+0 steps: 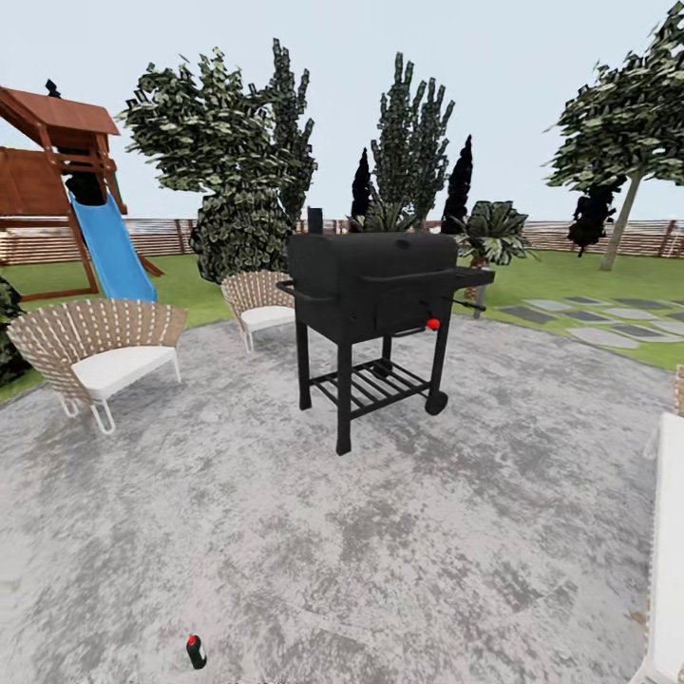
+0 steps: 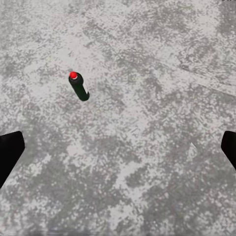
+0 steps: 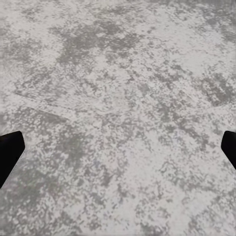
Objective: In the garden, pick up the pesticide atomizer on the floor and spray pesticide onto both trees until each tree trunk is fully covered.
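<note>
On mottled grey floor (image 1: 285,570) | small dark red-capped atomizer (image 1: 196,652) | upright

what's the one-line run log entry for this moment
phase: approach | pesticide atomizer: upright on floor, ungrasped | left pincer: open above floor | right pincer: open, empty

The left gripper (image 2: 118,147) and right gripper (image 3: 118,147) both point downward, jaws spread wide (only dark fingertips (image 2: 9,152) show), holding nothing.
</note>
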